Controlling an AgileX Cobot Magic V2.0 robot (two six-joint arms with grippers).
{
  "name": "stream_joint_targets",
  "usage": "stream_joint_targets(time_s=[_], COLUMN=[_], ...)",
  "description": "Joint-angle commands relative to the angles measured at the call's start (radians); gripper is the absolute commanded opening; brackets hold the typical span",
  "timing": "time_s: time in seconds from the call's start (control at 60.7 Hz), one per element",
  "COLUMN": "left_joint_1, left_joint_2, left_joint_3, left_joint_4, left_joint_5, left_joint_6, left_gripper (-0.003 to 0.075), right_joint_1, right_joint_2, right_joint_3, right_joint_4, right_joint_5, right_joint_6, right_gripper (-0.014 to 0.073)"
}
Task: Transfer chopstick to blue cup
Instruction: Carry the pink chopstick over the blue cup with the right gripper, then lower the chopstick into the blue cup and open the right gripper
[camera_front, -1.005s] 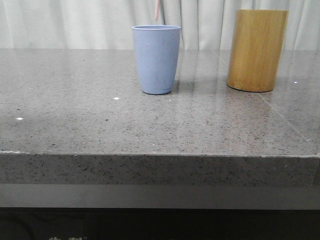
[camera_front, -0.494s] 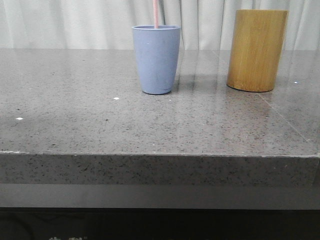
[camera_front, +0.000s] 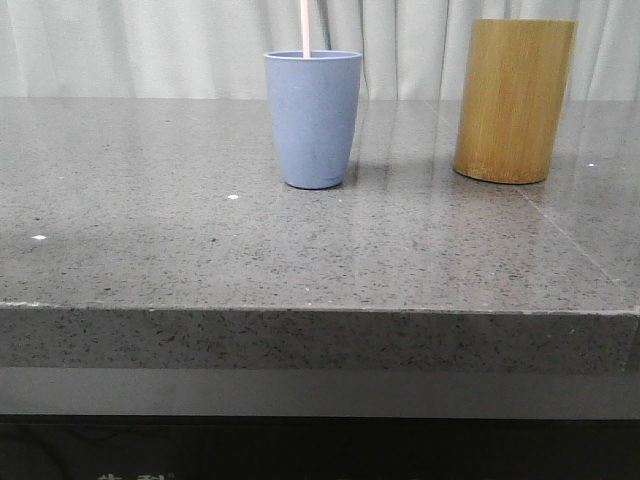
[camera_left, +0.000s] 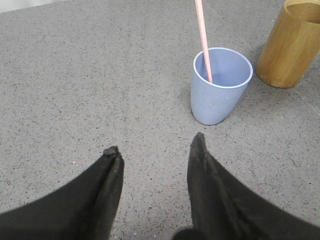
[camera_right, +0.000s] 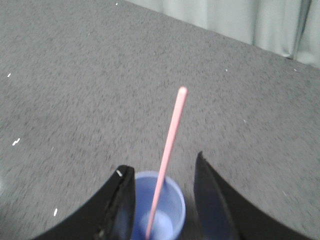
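Note:
The blue cup (camera_front: 313, 120) stands upright in the middle of the stone table. One pale pink chopstick (camera_front: 305, 28) stands in it, its top running past the front view's upper edge. From above, my right gripper (camera_right: 162, 162) is open over the cup (camera_right: 170, 215). The chopstick (camera_right: 171, 135) rises free between the fingers, touching neither. My left gripper (camera_left: 155, 143) is open and holds nothing, on the near side of the cup (camera_left: 220, 97), where the chopstick (camera_left: 202, 35) leans on the inner wall.
A taller yellow-brown bamboo holder (camera_front: 514, 100) stands to the right of the cup and also shows in the left wrist view (camera_left: 292, 45). White curtains hang behind the table. The table's front edge (camera_front: 320, 310) runs across the front view.
The chopstick has come down into the blue cup and shifted slightly left. Two seconds ago its lower end hung just above the rim.

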Motion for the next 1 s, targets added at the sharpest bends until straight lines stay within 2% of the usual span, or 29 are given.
stream_joint_targets(time_s=[0.0, 0.099, 0.181, 0.494, 0.675, 0.84, 0.988], left_joint_1=[0.002, 0.002, 0.002, 0.002, 0.002, 0.002, 0.002], left_joint_2=[-0.010, -0.007, -0.003, 0.039, 0.080, 0.137, 0.190], left_joint_3=[-0.028, -0.028, -0.028, -0.028, -0.028, -0.028, -0.028], left_joint_4=[-0.005, -0.005, -0.005, -0.005, -0.005, -0.005, -0.005], left_joint_5=[-0.074, -0.074, -0.074, -0.074, -0.074, -0.074, -0.079], left_joint_6=[-0.005, -0.005, -0.005, -0.005, -0.005, -0.005, -0.005], left_gripper=[0.0316, 0.0316, 0.0316, 0.0316, 0.0316, 0.0316, 0.0316], right_joint_1=[-0.023, -0.033, -0.038, -0.055, -0.055, -0.055, -0.055], right_joint_2=[-0.125, -0.205, -0.289, -0.615, -0.776, -0.886, -0.912], right_joint_3=[-0.038, -0.002, 0.077, 0.516, 0.698, 0.798, 0.820], right_joint_4=[-0.030, -0.077, -0.099, -0.093, -0.088, -0.088, -0.085], right_joint_5=[0.083, 0.179, 0.195, 0.055, 0.019, 0.016, 0.018], right_joint_6=[-0.010, -0.010, -0.008, 0.016, 0.017, 0.017, 0.017], right_gripper=[0.0321, 0.0321, 0.0321, 0.0321, 0.0321, 0.0321, 0.0321])
